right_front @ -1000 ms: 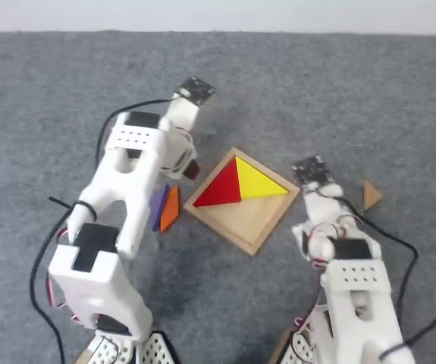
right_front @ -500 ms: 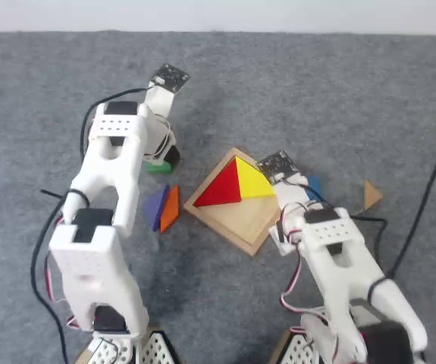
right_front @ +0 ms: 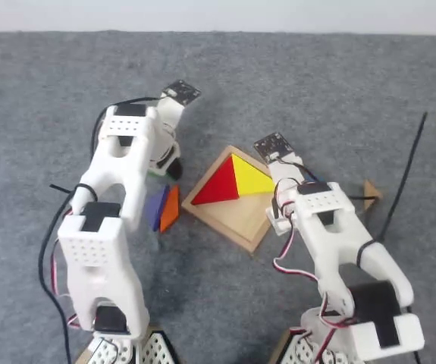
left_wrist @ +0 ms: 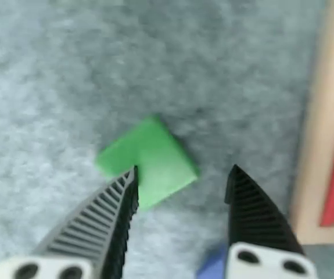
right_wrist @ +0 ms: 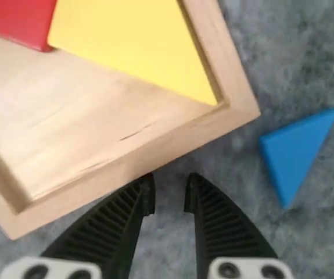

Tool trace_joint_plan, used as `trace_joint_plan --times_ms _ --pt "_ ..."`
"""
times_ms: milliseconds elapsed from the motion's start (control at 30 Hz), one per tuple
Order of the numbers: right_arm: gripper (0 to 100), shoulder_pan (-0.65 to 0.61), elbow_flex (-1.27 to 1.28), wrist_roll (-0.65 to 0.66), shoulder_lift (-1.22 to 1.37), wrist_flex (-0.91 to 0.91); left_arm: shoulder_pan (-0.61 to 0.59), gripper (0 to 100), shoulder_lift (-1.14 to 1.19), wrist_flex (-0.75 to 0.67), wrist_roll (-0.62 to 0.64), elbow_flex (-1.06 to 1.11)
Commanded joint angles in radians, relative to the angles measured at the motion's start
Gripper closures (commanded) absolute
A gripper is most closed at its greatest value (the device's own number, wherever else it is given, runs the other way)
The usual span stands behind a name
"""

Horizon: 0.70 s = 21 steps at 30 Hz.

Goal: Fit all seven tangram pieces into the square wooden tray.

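**High view:** square wooden tray [right_front: 240, 220] mid-table; red triangle [right_front: 216, 186] & yellow triangle [right_front: 249, 178] fill its far half, near half is bare wood. Purple piece [right_front: 155, 206] & orange piece [right_front: 170, 208] lie just left of tray, beside an arm.

**L wrist view:** left gripper [left_wrist: 184, 172] jaws spread wide, one tip over green square [left_wrist: 155, 160] on carpet, tray rim near.

**R wrist view:** right gripper [right_wrist: 168, 181] jaws a narrow gap apart, pinching nothing, just outside tray rim. Blue triangle [right_wrist: 297, 151] on open carpet near tray corner.
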Motion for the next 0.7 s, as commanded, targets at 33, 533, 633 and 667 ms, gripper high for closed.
trace_joint_plan --times_ms 33,533,633,667 --pt "89.3 -0.010 -0.081 -0.008 0.015 -0.015 0.075 77 -0.006 0.032 -0.011 -0.022" --pt "89.3 -0.007 -0.341 -0.008 0.222 -0.005 0.124 77 -0.064 0.029 -0.009 0.119" --pt "89.3 -0.007 -0.373 -0.008 0.229 -0.005 0.161 77 -0.175 0.009 -0.011 0.225" --pt "89.3 -0.007 -0.382 -0.008 0.232 -0.004 0.180 77 -0.216 -0.002 -0.011 0.268"
